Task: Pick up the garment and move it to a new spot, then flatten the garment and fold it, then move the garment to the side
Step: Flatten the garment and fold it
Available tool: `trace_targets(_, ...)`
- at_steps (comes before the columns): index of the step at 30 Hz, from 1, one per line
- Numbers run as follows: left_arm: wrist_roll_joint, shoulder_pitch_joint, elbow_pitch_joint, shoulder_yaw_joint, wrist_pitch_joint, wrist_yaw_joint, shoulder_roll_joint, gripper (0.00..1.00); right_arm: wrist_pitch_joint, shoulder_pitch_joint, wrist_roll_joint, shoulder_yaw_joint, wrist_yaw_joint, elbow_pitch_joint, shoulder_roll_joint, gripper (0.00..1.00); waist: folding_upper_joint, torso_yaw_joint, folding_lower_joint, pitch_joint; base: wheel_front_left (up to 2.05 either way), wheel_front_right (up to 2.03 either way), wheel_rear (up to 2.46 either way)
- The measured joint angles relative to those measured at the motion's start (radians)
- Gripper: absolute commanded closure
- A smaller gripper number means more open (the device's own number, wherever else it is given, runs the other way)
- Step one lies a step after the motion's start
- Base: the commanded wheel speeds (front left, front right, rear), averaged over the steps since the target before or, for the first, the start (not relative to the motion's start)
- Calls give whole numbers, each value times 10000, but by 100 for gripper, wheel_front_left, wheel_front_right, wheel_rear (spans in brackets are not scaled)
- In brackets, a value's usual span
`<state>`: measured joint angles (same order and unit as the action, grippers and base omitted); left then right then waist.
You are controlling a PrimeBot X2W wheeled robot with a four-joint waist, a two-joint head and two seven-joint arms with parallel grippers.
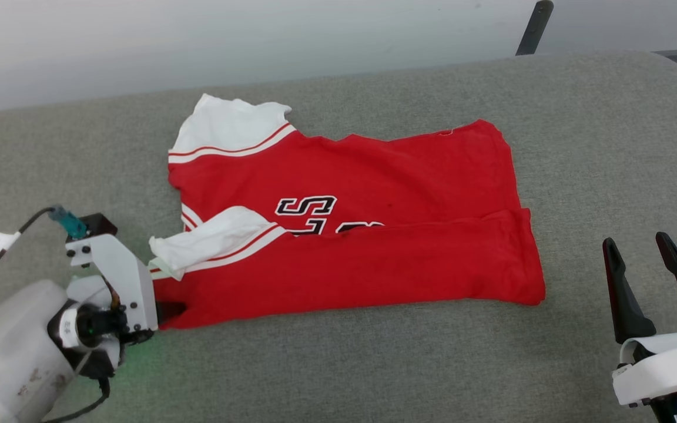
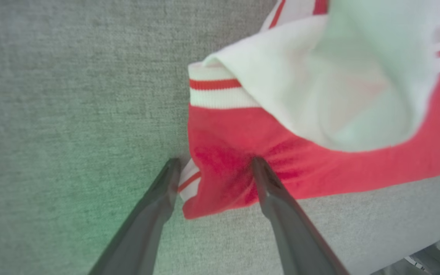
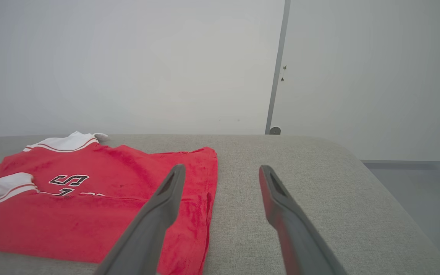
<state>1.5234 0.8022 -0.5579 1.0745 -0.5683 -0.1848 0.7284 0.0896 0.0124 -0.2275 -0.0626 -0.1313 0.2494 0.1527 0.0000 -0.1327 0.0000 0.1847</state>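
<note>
Left gripper point(image 2: 214, 162) spread at garment point(image 2: 357, 172); grey upholstery point(image 1: 609, 147), white wall point(image 1: 197, 41).

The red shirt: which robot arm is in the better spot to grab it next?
Probably the left. The left tool, open, straddles a corner of the shirt, ready to close. The right tool, also open, hovers apart from the hem, over the grey cushion.

The grey cushion point(image 1: 579, 147) lies bare on every side of the shirt point(image 1: 374, 258): a wide stretch on the right up to the right gripper point(image 1: 637, 239), a strip in front, another behind toward the wall point(image 1: 256, 35). The left gripper point(image 2: 214, 162) straddles the shirt's near left corner, just beside a folded-over white sleeve point(image 1: 209, 238). A dark pole point(image 1: 533, 26) stands behind the far edge.
</note>
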Motion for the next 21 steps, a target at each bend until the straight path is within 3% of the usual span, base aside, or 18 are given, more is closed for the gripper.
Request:
trace_targets(1,42,40,-117,8,-102,19,-69,64,4,11,0,4,0,-12,0,0,0,13,0,7,0,0,0)
trace_targets(2,46,112,-196,29,-174,142,-127,100,38,32,-4,12,0,-21,0,0,0,25,0,13,0,0,0)
trace_targets(7,167,189,-694,-21,-205,360,-462,100,554,126,-134,50,0,-119,-25,0,0,82,0,40,0,0,0)
trace_targets(21,82,498,-1432,4,-77,947,-1310,100,4358,918,-1034,-138,2,-1546,713,0,0,703,0,21,0,0,0)
